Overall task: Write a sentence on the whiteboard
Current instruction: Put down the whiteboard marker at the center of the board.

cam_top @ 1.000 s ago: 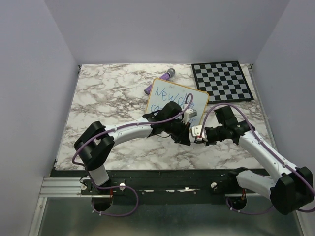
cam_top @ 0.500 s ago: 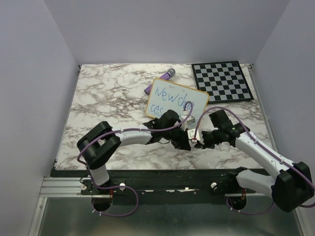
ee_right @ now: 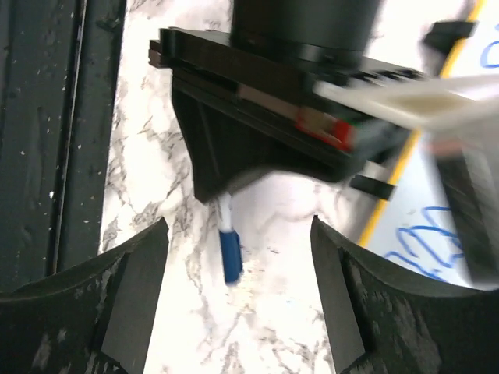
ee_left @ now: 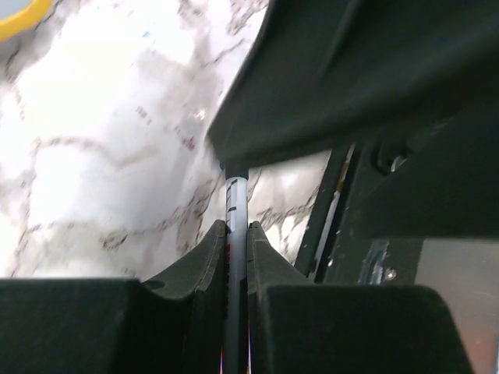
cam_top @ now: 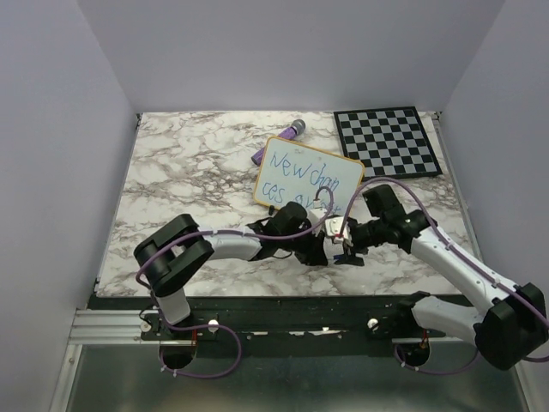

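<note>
Status for you: the whiteboard (cam_top: 350, 174) sits mid-table, tilted, just beside the checkered board (cam_top: 390, 142), and the sentence (cam_top: 300, 172) is on it in blue, two lines. Top line reads roughly "New chan", second starts "ces a…". You can't see its tail from the top view, because a cable and the wrists cover it. Both grippers are off the board, meeting over bare marble table (cam_top: 189, 172) near its front edge. The left gripper (ee_left: 236, 234) is clamped tight on the thin marker (ee_left: 236, 199), shaft pinched between the pads. The right gripper (ee_right: 238, 273) has its fingers (ee_right: 129, 296) spread wide with nothing in them, straddling the marker's blue end (cap or tip, I can't tell which). My read is that the writing is mostly or fully done and the pen work is at the wrap-up stage. What's left, as I judge it, is confirming the last word is complete, then parking the marker.
</note>
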